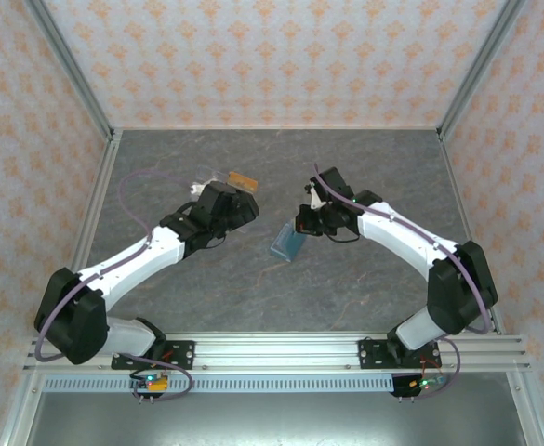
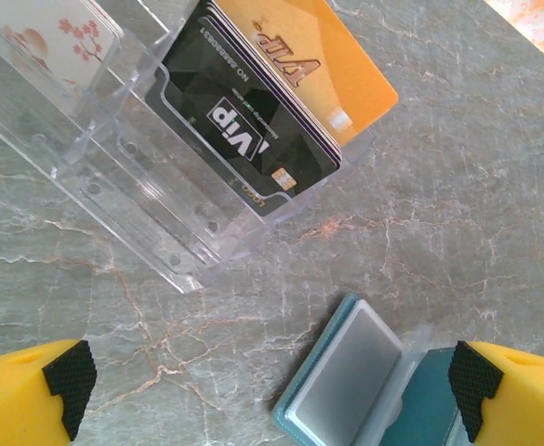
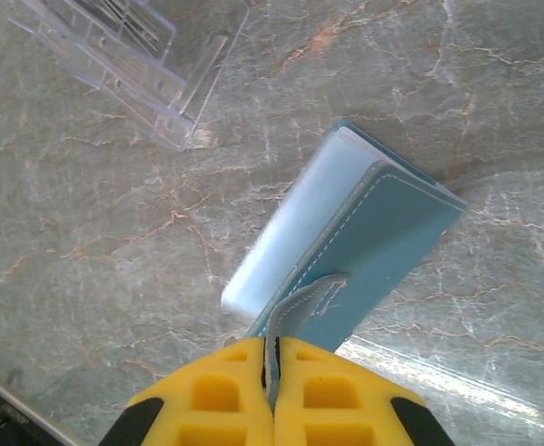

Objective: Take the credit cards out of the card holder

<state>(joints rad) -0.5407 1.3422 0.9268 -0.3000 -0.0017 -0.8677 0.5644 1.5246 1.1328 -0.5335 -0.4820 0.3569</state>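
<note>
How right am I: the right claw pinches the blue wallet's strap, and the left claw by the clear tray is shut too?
Partly: the left gripper is open, fingers spread wide in the left wrist view. The rest holds: the right gripper pinches the strap of the card holder, and the clear tray sits by the left one.

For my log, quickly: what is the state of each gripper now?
Left gripper: open, holding nothing.
Right gripper: shut on the strap of the card holder.

Both arms reach forward and bend inward toward each other. The left gripper (image 2: 272, 395) points downward, its yellow fingers (image 2: 30, 395) spread wide apart. The right gripper (image 3: 272, 358) has its fingers pressed together, pinching the strap of the card holder (image 3: 388, 232).
</note>
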